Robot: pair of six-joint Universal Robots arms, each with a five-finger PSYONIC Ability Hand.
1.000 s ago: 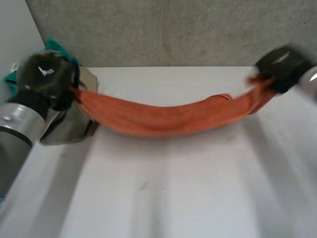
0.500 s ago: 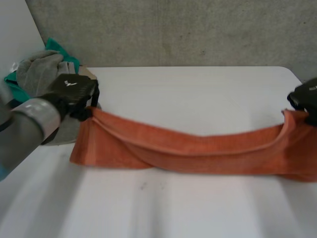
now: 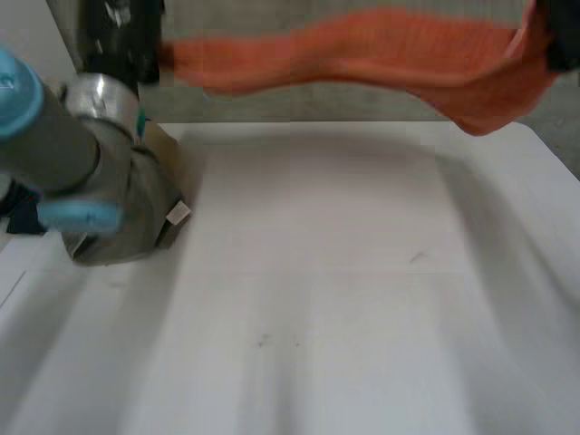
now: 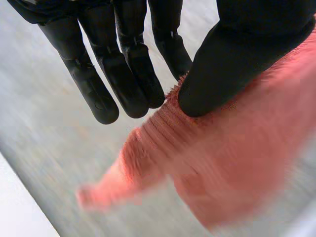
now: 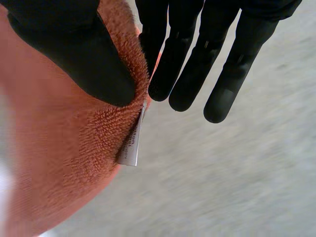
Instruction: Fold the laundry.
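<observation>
You are lifting the orange towel (image 3: 362,50) higher above the table (image 3: 317,272), where it was already hanging between your hands half a second ago; your left hand (image 3: 118,36) and right hand (image 3: 564,41) are rising with it, pulling it straighter; your left arm (image 3: 54,136) is swinging across the laundry pile (image 3: 149,213).
</observation>
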